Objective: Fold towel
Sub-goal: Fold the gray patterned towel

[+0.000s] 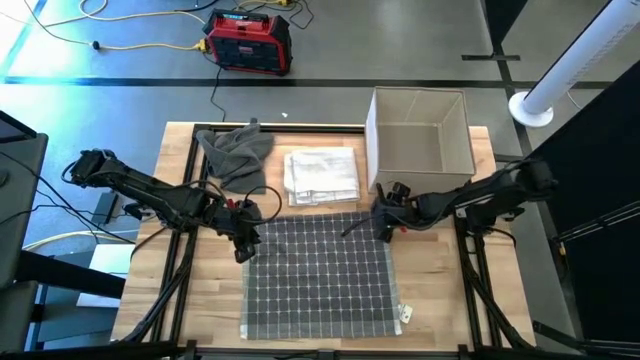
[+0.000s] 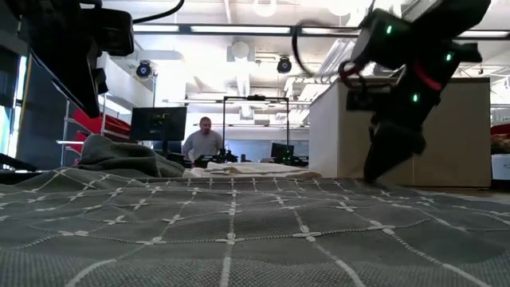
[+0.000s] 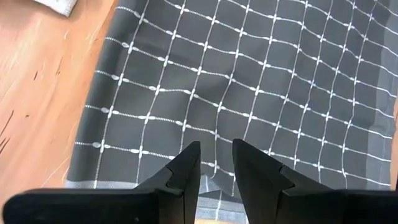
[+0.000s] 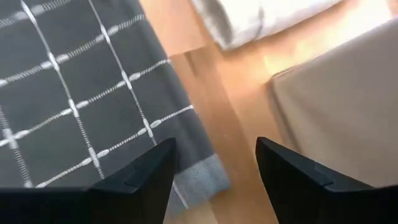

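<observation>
The grey checked towel point(image 1: 318, 275) lies flat at the table's point(image 1: 440, 290) six o'clock side. My left gripper point(image 1: 246, 243) hangs at its ten o'clock corner, fingers narrowly parted. My right gripper point(image 1: 385, 226) stands wide apart at its two o'clock corner. The beige box point(image 1: 420, 135) at one o'clock looks empty.

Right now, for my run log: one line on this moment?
towel: flat, unfolded | left gripper: open, far-left corner | right gripper: open, far-right corner | nothing held
</observation>
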Action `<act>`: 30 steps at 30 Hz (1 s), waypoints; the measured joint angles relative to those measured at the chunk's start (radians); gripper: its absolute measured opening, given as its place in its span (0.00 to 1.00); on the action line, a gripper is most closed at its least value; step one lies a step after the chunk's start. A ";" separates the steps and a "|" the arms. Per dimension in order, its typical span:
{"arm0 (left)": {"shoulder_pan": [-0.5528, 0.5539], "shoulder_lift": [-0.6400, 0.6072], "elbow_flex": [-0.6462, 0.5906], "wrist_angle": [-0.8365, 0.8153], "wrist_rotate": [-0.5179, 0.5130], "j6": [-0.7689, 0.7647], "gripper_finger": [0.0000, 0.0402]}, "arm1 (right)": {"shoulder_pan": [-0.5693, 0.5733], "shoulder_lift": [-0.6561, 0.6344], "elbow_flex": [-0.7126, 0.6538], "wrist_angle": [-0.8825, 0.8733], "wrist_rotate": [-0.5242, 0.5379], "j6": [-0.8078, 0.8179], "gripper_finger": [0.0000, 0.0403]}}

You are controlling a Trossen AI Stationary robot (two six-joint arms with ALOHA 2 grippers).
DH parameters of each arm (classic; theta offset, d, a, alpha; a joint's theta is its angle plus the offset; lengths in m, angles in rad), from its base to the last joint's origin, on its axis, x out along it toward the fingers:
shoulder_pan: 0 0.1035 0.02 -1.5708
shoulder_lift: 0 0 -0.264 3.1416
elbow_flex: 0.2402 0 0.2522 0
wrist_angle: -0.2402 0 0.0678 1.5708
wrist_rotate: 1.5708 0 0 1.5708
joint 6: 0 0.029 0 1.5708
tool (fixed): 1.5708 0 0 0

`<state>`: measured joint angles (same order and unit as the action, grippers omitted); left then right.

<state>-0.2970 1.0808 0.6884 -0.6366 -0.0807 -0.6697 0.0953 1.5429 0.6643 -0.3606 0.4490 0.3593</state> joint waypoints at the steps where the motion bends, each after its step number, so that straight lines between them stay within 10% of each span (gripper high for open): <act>1: 0.000 0.000 0.000 0.000 0.000 0.000 0.21 | -0.005 0.020 0.000 0.004 -0.004 0.012 0.52; 5: 0.000 0.000 0.000 -0.001 -0.004 0.000 0.21 | -0.020 0.067 0.005 0.033 -0.039 0.076 0.45; 11: 0.000 0.000 0.000 -0.027 -0.033 -0.004 0.21 | 0.017 0.049 0.002 0.005 -0.064 0.108 0.04; 30: 0.340 0.173 0.000 -0.143 -0.067 0.401 0.56 | 0.163 -0.021 0.000 -0.049 -0.090 0.245 0.00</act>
<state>0.0429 1.2541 0.6888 -0.7800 -0.1476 -0.2683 0.2581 1.5219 0.6647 -0.4101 0.3588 0.6044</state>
